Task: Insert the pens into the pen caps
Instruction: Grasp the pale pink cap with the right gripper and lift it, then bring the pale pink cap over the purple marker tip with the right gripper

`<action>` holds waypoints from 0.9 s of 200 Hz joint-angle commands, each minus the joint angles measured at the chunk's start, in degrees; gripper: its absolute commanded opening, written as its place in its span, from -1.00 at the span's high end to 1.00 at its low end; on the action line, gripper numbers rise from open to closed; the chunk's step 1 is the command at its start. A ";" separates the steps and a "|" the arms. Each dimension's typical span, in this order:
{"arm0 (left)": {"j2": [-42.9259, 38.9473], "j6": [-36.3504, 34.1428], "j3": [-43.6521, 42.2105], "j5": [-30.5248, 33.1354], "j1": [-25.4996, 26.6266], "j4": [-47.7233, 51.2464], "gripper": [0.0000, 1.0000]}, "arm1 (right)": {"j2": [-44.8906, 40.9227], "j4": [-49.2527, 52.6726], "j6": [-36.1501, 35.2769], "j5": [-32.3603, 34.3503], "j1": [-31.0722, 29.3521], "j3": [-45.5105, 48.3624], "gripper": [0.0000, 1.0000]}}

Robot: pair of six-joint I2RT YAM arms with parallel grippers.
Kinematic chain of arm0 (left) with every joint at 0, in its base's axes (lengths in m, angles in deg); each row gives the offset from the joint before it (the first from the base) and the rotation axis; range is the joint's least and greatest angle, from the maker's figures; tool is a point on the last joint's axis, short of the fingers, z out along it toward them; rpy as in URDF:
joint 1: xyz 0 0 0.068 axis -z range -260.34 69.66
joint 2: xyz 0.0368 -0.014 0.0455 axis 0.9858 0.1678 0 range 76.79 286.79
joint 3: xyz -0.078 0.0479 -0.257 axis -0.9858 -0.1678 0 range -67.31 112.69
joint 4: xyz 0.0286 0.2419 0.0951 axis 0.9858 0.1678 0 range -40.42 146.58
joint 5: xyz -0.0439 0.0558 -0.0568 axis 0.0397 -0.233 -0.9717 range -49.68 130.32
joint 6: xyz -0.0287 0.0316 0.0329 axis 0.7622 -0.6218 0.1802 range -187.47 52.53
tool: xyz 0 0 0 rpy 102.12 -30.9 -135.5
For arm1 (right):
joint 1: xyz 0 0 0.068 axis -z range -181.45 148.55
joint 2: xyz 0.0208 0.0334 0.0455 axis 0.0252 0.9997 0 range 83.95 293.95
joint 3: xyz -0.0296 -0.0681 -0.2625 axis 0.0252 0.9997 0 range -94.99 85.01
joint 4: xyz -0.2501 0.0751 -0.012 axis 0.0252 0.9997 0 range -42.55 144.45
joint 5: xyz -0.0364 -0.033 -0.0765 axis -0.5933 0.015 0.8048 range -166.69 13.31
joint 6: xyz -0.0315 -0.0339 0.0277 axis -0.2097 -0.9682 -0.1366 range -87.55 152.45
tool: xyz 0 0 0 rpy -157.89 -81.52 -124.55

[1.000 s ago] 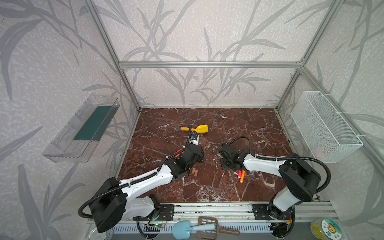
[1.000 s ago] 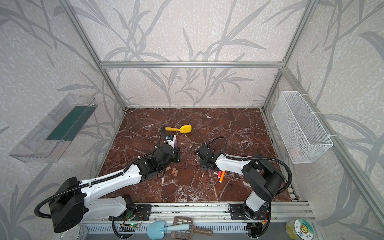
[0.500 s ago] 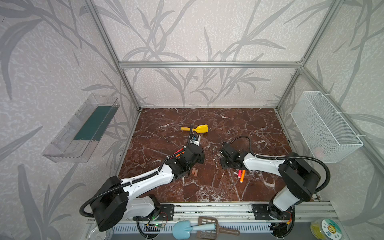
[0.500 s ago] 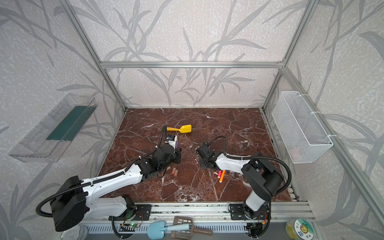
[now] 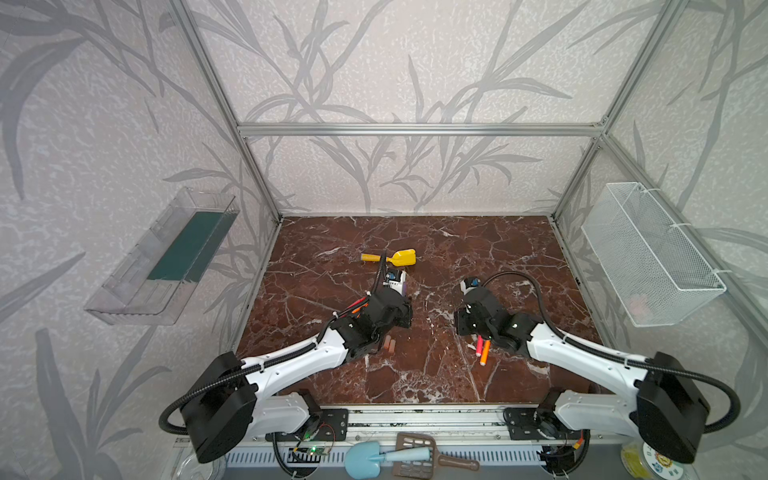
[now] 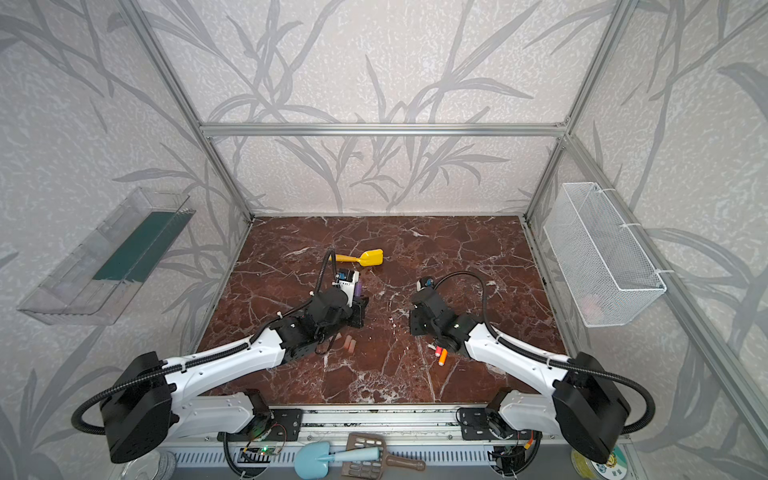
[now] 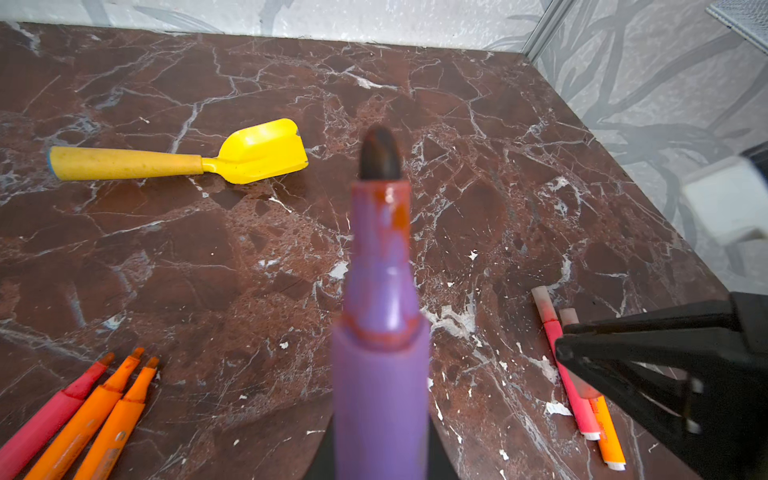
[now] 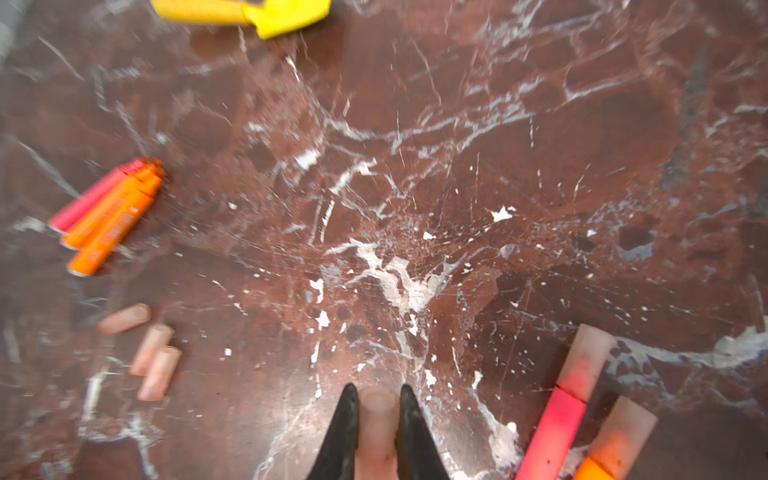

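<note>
My right gripper is pinched on a cap; my left gripper is clamped on the purple pen, tip forward. Step in hand: mating this pair, which calls for lining the tip up with the cap's open end, then pushing. Farther off lie three bare pens and three caps.

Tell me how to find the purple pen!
Look at the brown marble table and find the yellow shovel toward its back. Just on the robot's side of the shovel, the left gripper holds the purple pen. It is the only purple one, and the other pens are orange or pink and lie flat on the table.
</note>
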 commanded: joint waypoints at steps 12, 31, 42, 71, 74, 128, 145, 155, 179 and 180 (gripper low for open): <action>-1.92 -0.33 -1.44 -2.45 0.10 -3.17 1.00 | -10.64 -5.59 4.16 -0.45 0.44 5.32 0.84; -2.30 -0.47 -1.71 -3.81 0.10 -3.83 1.00 | -16.33 -8.14 5.12 -1.29 0.48 7.37 0.85; -2.45 -0.47 -1.80 -4.54 0.10 -4.18 1.00 | -18.98 -9.82 5.62 -1.93 0.46 8.30 0.88; -3.09 1.48 -1.26 -6.85 0.09 -3.22 1.00 | -23.60 -13.54 7.00 -3.04 0.53 10.07 0.94; -3.19 2.42 -1.11 -6.82 0.09 -2.90 1.00 | -23.95 -13.80 7.12 -3.08 0.53 10.19 0.94; -1.89 14.09 1.03 -16.76 4.20 -2.17 1.00 | -32.46 -19.62 9.17 -1.42 0.53 15.60 0.97; -0.12 14.46 -1.74 -14.42 8.35 -8.30 1.00 | -34.96 -20.12 9.43 -0.94 0.53 17.05 0.98; 0.79 14.01 -3.11 -11.76 11.12 -11.93 1.00 | -36.39 -19.73 9.74 -0.47 0.51 17.83 0.98; 4.68 12.84 -1.93 -10.38 14.80 -12.90 1.00 | -39.01 -20.98 11.14 0.08 0.52 20.53 0.99; 4.83 12.82 -1.89 -10.39 14.92 -12.94 1.00 | -39.09 -21.12 11.20 0.08 0.52 20.63 0.99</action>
